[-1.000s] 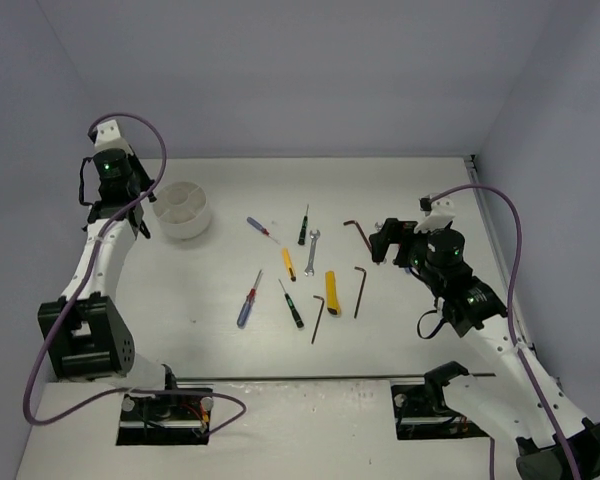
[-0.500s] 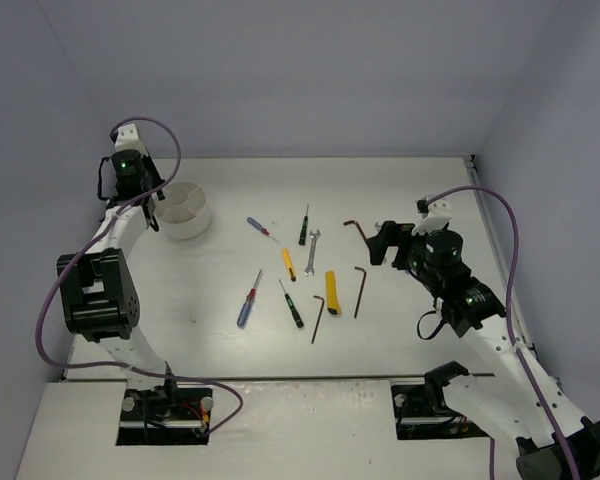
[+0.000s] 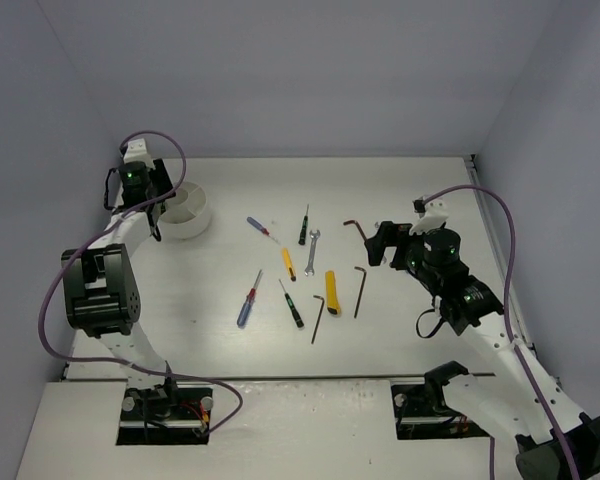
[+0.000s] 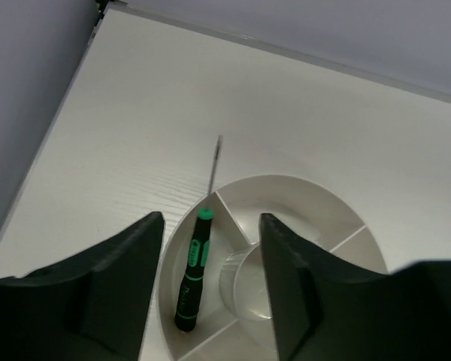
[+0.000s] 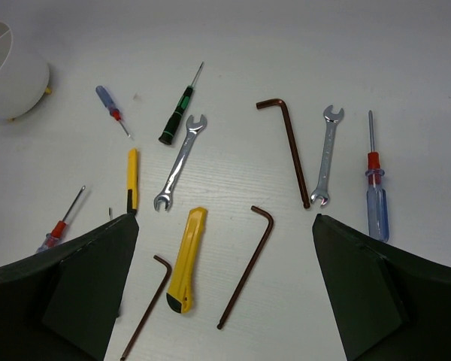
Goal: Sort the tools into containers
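The white cup (image 3: 187,211) stands at the back left, and my left gripper (image 3: 156,204) hangs open over its left rim. In the left wrist view the gripper (image 4: 210,289) frames a green-black screwdriver (image 4: 192,274) lying loose in one compartment of the cup (image 4: 301,197), its shaft leaning out over the rim. My right gripper (image 3: 382,243) hovers open over the tools at mid-table. Below this gripper (image 5: 224,248) lie a yellow knife (image 5: 188,259), hex keys (image 5: 248,263), wrenches (image 5: 179,162) and another green-black screwdriver (image 5: 177,113).
The cup's other compartments (image 4: 353,256) look bare. A blue-handled screwdriver (image 3: 246,303), a small yellow knife (image 3: 288,263) and a hex key (image 3: 318,318) lie between the arms. Walls close in the table on the left, back and right.
My left gripper swung right over the cup and opened, leaving the green-black screwdriver in a compartment. The left arm's elbow folded in. The right arm barely moved.
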`<state>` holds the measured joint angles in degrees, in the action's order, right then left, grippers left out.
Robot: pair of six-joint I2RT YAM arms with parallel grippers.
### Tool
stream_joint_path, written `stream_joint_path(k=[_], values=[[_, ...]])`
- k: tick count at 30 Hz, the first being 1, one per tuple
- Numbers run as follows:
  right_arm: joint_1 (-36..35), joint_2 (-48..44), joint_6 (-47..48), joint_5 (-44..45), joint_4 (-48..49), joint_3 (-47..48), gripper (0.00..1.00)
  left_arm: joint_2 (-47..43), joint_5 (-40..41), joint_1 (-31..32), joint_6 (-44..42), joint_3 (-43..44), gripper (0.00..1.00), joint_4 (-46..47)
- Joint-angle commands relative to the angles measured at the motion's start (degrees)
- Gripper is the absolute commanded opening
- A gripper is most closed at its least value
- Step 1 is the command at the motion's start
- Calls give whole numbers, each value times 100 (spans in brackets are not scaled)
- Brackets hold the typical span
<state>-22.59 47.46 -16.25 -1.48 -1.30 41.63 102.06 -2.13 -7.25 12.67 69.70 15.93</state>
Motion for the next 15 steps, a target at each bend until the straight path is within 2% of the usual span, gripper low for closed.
stream_joint_path(k=[1, 5, 7, 12, 15], values=[[-44, 118, 87, -232, 292, 3, 100, -726, -65, -36, -9, -21, 56, 430], [-41, 98, 93, -220, 297, 35, 100, -1458, 101, 79, 274, -136, 60, -122], [-44, 97, 87, -185, 297, 56, 100, -1816, 556, 255, 562, -60, 60, -709], [-44, 141, 35, 25, 280, 65, 100, -2452, 1449, 1755, 1515, 569, 60, -3638], [-44, 150, -10, 32, 262, 83, 100, -2614, 1632, 2499, 2517, 422, 60, -4438]])
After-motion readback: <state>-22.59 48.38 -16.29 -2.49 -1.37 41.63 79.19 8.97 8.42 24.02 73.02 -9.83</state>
